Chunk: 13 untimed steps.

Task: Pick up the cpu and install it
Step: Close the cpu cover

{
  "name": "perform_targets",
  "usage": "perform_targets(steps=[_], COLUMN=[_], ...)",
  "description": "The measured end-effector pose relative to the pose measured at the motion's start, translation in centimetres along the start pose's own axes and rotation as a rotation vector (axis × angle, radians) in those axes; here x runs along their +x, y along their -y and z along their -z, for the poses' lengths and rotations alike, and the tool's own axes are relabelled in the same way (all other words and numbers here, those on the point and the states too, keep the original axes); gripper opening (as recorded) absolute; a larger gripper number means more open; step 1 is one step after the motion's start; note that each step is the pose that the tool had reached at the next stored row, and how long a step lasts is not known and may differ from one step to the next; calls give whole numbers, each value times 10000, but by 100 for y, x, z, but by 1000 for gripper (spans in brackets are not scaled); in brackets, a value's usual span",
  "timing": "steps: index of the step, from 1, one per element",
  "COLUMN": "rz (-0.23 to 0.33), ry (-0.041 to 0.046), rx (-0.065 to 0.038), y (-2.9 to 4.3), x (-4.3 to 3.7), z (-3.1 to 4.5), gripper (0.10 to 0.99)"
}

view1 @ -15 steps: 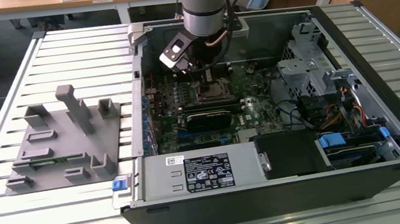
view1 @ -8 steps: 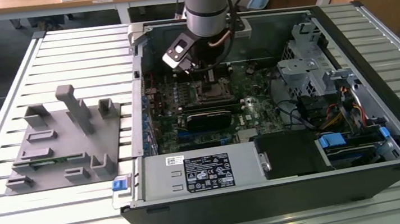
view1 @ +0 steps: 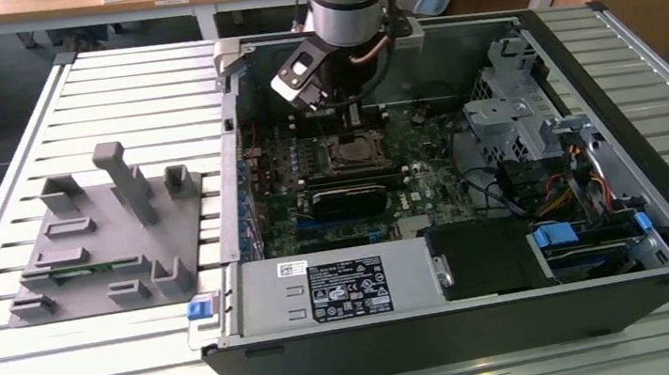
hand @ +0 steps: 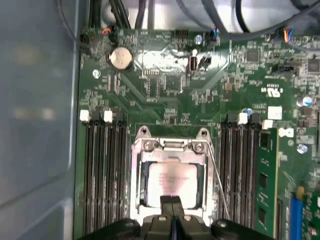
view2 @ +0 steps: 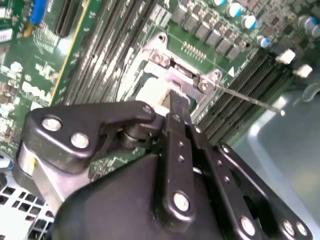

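The cpu [hand: 171, 178] is laid flat inside the socket frame [hand: 141, 159] at the motherboard's [hand: 165, 100] middle. The gripper [hand: 172, 201] is held clenched on nothing, tips at the cpu's edge, seemingly to press it.

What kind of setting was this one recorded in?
Likely a robotics lab or assembly test bench: an open black desktop computer case sits on a slatted aluminium table, beside a grey plastic fixture plate.

Silver-grey arm [view1: 346, 5]; looped black cable [view1: 378, 50]; black pincer [view2: 177, 109] with silver screws [view2: 181, 201]
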<state>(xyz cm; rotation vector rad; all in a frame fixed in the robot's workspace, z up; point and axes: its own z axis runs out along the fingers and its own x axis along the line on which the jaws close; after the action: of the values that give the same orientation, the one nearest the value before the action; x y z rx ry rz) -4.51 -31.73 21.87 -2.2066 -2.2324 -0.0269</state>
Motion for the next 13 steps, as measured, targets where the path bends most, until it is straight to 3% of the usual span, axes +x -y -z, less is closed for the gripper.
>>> perform_targets(steps=[13], rz=[3], ry=[1], rx=[1], y=[-106], x=[1], z=[-3], gripper=[106])
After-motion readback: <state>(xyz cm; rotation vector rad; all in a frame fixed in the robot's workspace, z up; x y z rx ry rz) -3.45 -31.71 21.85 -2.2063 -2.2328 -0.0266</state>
